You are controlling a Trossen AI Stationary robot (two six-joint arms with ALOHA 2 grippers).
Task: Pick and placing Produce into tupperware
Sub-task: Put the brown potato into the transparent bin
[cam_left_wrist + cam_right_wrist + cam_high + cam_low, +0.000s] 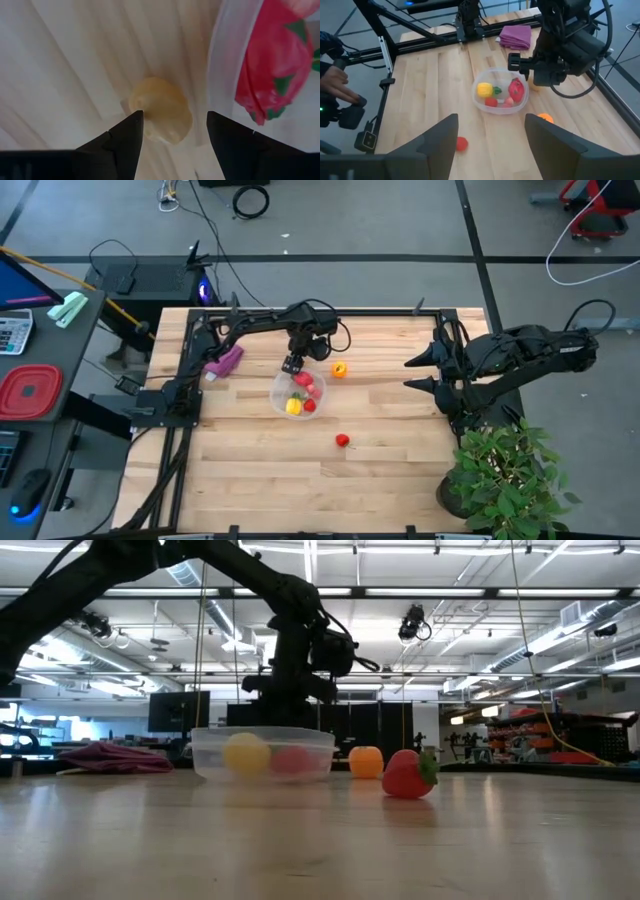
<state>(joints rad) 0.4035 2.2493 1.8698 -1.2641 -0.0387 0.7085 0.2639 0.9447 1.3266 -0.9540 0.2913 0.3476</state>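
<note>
- The tub (298, 394) stood near the middle of the worktop (250, 480), clear and round, with no lid.
- Inside it lay a yellow piece (293, 406), a large red-pink piece (304, 381) with green markings, and at least one small red piece (310, 405); the right wrist view suggested a further small pinkish one, not clearly told apart.
- Judgement: the task was well along, with most of the produce already in the tub.
- Three pieces were outside it. An orange piece (340, 368) lay just beside the tub, on the side toward the right arm. A red strawberry (343, 440) lay apart from it, nearer the front edge.
- A pale yellowish piece (161, 109) lay on the worktop just outside the tub wall, seen in the left wrist view.
- The left gripper (174, 127) hung above the tub's far rim, pointing down; its jaws stood apart, either side of the pale piece, holding nothing.
- Judgement: the step in hand looked like a pick of that pale piece, not yet closed upon.
- The right gripper (490, 132) waited at the right edge of the worktop, well apart from the tub, jaws wide and empty.
- A purple cloth (226, 361) lay near the left arm's base, no part of the task.
</note>
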